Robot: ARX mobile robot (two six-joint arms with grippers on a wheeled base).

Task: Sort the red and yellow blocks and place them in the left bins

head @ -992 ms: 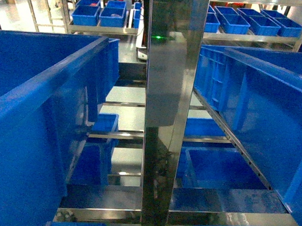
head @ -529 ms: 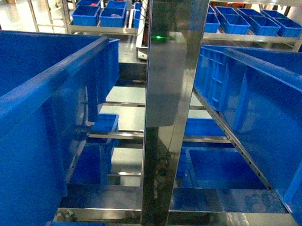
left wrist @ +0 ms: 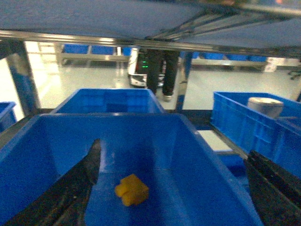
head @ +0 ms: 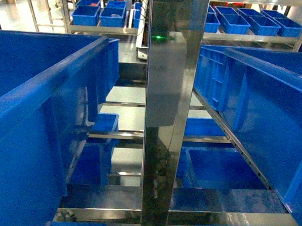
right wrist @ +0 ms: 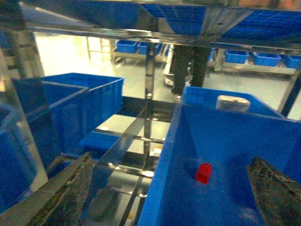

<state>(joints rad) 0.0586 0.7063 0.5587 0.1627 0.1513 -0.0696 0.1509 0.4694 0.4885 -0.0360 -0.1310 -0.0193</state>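
The yellow block lies loose on the floor of a deep blue bin in the left wrist view. My left gripper hangs open above that bin, its dark fingers spread wide on either side of the block and clear of it. In the right wrist view the small red block rests on the floor of another blue bin. My right gripper is open over this bin's left rim, touching nothing. Neither gripper nor block shows in the head view.
A steel rack post fills the middle of the head view between tall blue crates at left and right. A second crate stands behind the yellow block's bin. A white roll sits in a neighbouring crate. Steel rails run beside the red block's bin.
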